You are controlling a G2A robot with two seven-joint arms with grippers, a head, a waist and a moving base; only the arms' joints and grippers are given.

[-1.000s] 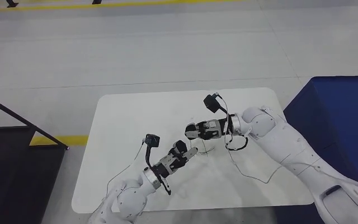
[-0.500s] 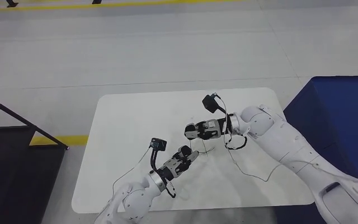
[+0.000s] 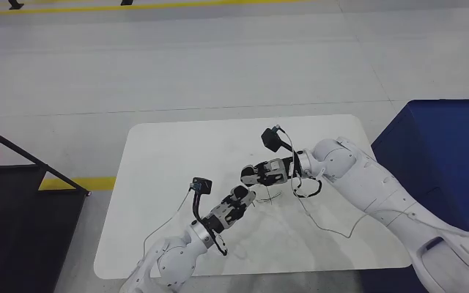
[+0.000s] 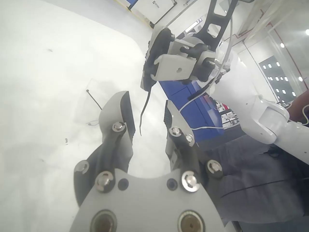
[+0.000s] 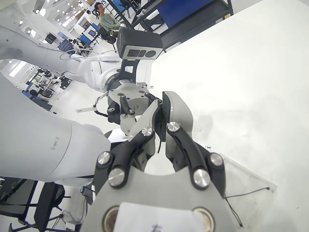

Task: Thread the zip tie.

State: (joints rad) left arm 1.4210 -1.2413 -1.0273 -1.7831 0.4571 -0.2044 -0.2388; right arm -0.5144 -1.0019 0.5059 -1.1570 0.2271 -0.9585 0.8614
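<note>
Black zip tie hangs lengthwise from right gripper, pinched tight; tail between left gripper jaws, partly closed and closing, empty.

We could make out little print. A small lettered mark with a wave symbol sat on a white shell. A small logo stood on a white panel in the room behind. A taped label below the right jaws bore a cropped, unreadable character.

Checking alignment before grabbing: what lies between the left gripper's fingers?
In the left wrist view, the free tail of the zip tie hangs between the open fingers, held by the right gripper.
</note>
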